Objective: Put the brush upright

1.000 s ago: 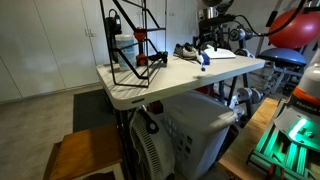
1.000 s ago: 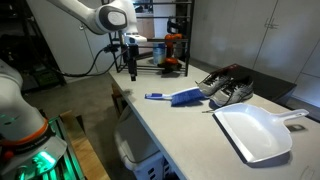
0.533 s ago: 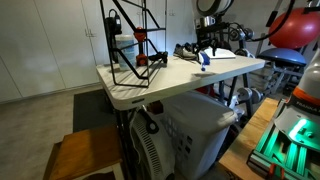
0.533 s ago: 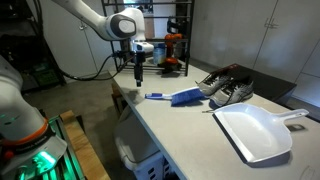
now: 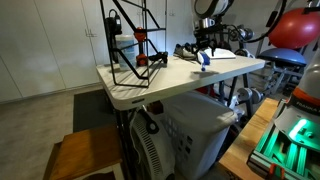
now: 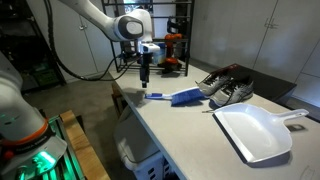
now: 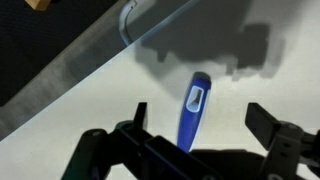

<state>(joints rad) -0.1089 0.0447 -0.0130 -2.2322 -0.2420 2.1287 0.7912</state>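
gripper (image 6: 146, 85) hanging just above the brush (image 6: 172, 97)
its fingers are spread wide, with the blue handle lying flat on the white table (image 6: 190, 130) between them.

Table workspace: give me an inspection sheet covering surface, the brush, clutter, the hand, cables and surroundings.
Surface: white table, no spills seen.
Job's things: blue brush lying flat, not upright.
Clutter: pair of shoes, white dustpan, wire rack.
Grippers: hand open, fingers either side of the brush handle from above; contact unclear.
Cables: black cable hanging behind the arm.
Surroundings: white machine under the table; red ball beyond it.
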